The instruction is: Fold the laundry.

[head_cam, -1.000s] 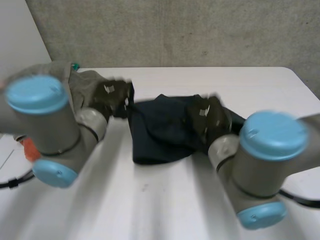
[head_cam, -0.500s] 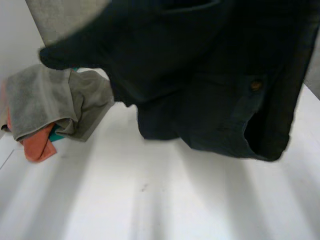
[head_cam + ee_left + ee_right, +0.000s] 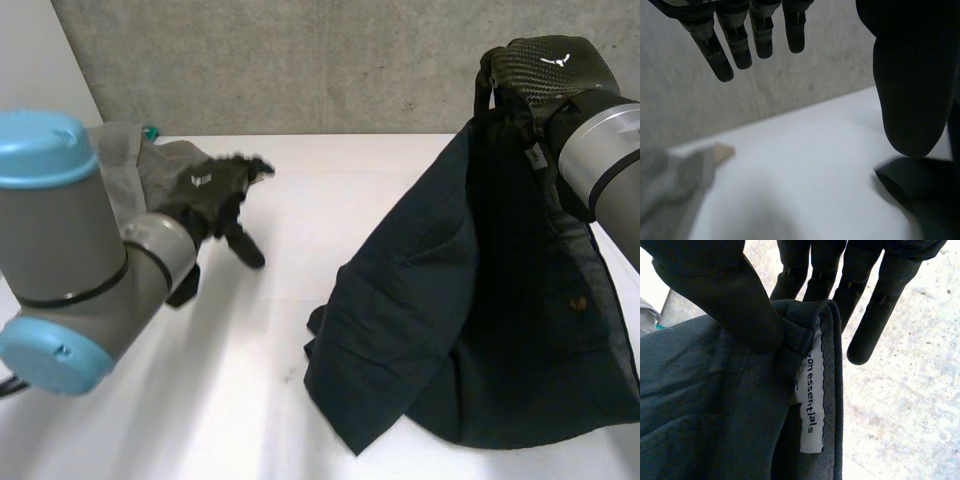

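A dark navy garment (image 3: 470, 330) hangs from my right hand (image 3: 545, 70), which is raised at the table's far right. Its lower part lies crumpled on the white table (image 3: 330, 190). In the right wrist view the thumb (image 3: 725, 295) pinches the garment's waistband (image 3: 715, 405) against the fingers, beside a white label (image 3: 811, 395). My left hand (image 3: 215, 190) hovers over the table's left side, apart from the garment, open with straight fingers (image 3: 740, 35) and nothing in it. An edge of the garment (image 3: 920, 190) lies beyond its thumb.
A pile of grey cloth (image 3: 125, 160) sits at the far left of the table, behind my left hand, with a bit of teal (image 3: 150, 130) at its back. A concrete wall (image 3: 330, 60) stands behind the table.
The left hand has let go of the garment and opened. The garment, held high before the camera, now hangs lower at the right from the right hand alone.
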Action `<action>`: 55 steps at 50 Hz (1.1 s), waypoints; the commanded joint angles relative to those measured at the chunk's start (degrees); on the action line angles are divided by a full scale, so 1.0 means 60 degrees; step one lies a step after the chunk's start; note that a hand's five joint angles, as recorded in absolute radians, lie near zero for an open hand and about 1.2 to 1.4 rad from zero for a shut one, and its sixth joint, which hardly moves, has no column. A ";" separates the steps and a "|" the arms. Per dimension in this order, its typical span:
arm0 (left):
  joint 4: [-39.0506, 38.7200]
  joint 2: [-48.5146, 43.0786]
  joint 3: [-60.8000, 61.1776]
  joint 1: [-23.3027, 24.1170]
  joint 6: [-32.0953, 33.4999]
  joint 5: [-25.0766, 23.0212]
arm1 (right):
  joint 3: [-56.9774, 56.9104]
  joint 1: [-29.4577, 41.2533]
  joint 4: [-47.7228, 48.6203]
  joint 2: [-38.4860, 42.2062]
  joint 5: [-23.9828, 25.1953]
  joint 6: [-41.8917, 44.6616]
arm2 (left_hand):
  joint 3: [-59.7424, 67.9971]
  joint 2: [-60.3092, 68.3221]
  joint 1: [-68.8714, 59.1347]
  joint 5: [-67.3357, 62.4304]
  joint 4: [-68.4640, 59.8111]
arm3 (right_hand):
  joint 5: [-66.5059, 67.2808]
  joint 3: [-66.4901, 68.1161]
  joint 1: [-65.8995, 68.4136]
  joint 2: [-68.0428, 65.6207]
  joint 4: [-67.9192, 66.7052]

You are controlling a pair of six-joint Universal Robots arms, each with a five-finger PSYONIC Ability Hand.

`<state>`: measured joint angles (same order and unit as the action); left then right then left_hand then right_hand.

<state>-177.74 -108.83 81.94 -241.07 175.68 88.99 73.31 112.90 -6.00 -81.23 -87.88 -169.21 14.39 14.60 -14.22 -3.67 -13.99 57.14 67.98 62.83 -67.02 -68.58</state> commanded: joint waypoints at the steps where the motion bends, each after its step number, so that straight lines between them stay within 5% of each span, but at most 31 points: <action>1: 0.0136 0.0999 0.0962 -0.0193 -0.1066 -0.0080 | 0.0174 0.0080 0.0180 -0.0362 0.0013 0.0047 | 0.0005 -0.0031 -0.0033 -0.0124 -0.0072 | 0.2143 0.2003 0.2861 -0.2164 -0.1903; 8: 0.0165 0.0913 0.1315 0.0055 -0.1536 -0.0226 | 0.0189 0.0080 0.0180 -0.0758 0.0013 0.0003 | 0.0005 -0.0031 -0.0033 -0.0125 -0.0072 | 0.2143 0.2003 0.2861 -0.2164 -0.1903; 21: 0.0911 -0.1811 -0.0178 0.1095 -0.2971 -0.1500 | 0.0423 0.0066 0.0224 -0.2282 0.0584 -0.0041 | 0.0900 0.0864 -0.0927 -0.1019 -0.0967 | 0.2143 0.2003 0.2861 -0.2164 -0.1903; 23: 0.1146 -0.1944 -0.0355 0.1198 -0.3059 -0.1661 | 0.0481 0.0051 0.0224 -0.2267 0.0570 -0.0041 | 0.2100 0.2064 -0.2127 -0.2219 -0.2167 | 0.2143 0.2003 0.2861 -0.2164 -0.1903; 28: 0.1557 -0.1813 -0.0458 0.1126 -0.3118 -0.1633 | 0.0978 -0.0081 0.0282 -0.2238 0.0672 0.0062 | 1.0913 1.0877 -1.0940 -1.1032 -1.0980 | 0.2143 0.2003 0.2861 -0.2164 -0.1903; 40: 0.1396 0.0413 -0.0267 -0.0105 -0.3016 -0.1341 | 0.1638 -0.0462 0.0443 -0.1975 0.0643 0.0384 | 1.0935 1.0899 -1.0963 -1.1055 -1.1002 | 0.2143 0.2003 0.2861 -0.2164 -0.1903; 41: 0.1367 0.0472 -0.0267 -0.0178 -0.3001 -0.1296 | 0.1668 -0.0447 0.0502 -0.1887 0.0643 0.0399 | 1.0384 1.0348 -1.0411 -1.0503 -1.0451 | 0.2143 0.2003 0.2861 -0.2164 -0.1903; 43: 0.1381 0.0575 -0.0151 -0.0383 -0.2957 -0.1252 | 0.1712 -0.0432 0.0736 -0.1565 0.0657 0.0428 | 0.4166 0.4130 -0.4193 -0.4285 -0.4233 | 0.2143 0.2003 0.2861 -0.2164 -0.1903; 44: 0.1410 0.0575 -0.0063 -0.0413 -0.2957 -0.1252 | 0.1727 -0.0403 0.0794 -0.1477 0.0658 0.0443 | 0.3211 0.3175 -0.3238 -0.3330 -0.3278 | 0.2143 0.2003 0.2861 -0.2164 -0.1903; 50: 0.1454 0.0634 0.0815 -0.0311 -0.2971 -0.1413 | 0.1756 -0.0315 0.0912 -0.1184 0.0628 0.0457 | -0.0075 -0.0111 0.0048 -0.0044 0.0008 | 0.2143 0.2003 0.2861 -0.2164 -0.1903; 55: 0.1337 0.0459 0.1373 0.0479 -0.3001 -0.1486 | 0.1712 -0.0300 0.0912 -0.1154 0.0599 0.0399 | -0.0415 -0.0451 0.0387 0.0295 0.0348 | 0.2143 0.2003 0.2861 -0.2164 -0.1903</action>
<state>-169.22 -104.84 86.90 -242.55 157.85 80.70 83.90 110.93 -0.50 -88.40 -84.15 -166.43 13.89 13.66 -13.72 -3.48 -13.34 57.14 67.98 62.83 -67.02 -68.59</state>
